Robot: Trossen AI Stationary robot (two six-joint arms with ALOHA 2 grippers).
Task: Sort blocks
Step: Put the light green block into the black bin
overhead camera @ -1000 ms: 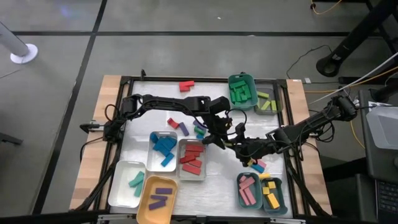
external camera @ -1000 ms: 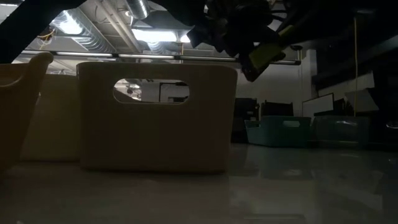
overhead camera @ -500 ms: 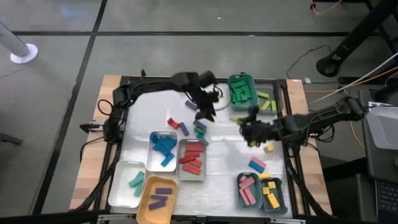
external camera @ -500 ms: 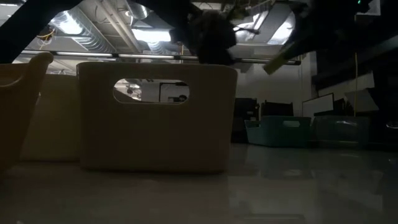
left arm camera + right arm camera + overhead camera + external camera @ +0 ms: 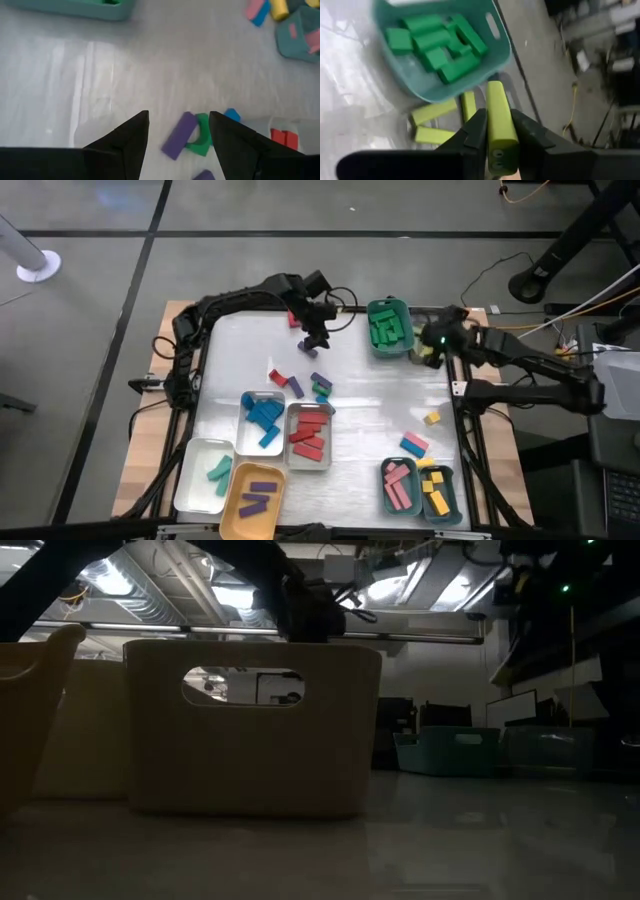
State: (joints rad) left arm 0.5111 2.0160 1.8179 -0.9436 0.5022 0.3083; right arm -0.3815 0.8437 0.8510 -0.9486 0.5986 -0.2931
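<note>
Down in the lower left of the high view sits a white tray (image 5: 192, 480) with teal blocks (image 5: 218, 470) in it. Next to it is an orange tray (image 5: 238, 515) with purple blocks (image 5: 259, 495). Just above those, a small tray (image 5: 247, 442) holds blue blocks (image 5: 265, 416), and the grey tray (image 5: 309, 462) beside it holds red blocks (image 5: 310, 433). Loose blocks (image 5: 300, 382) lie on the table (image 5: 380, 405) in the middle of the frame.

Up at the top, a teal tray (image 5: 388, 350) is full of green blocks (image 5: 388, 327). A grey tray (image 5: 440, 358) just right of it holds lime blocks (image 5: 429, 344). In the lower right, one tray (image 5: 388, 502) has pink blocks (image 5: 400, 486) and the one beside it (image 5: 447, 510) has yellow blocks (image 5: 436, 490). A pink and blue block (image 5: 414, 445) and a yellow block (image 5: 432, 418) lie loose nearby.

The left gripper (image 5: 316, 340) is at the top middle with its fingers about half open and nothing in them. The right gripper (image 5: 495, 137) pinches a lime block (image 5: 496, 122) tight, over the tray of lime blocks.

A second ago both grippers were well above the middle of the table, close together. Now the left one has gone up to the top, and the right one has carried its block to the upper right.

I can see no words or labels anywhere.
</note>
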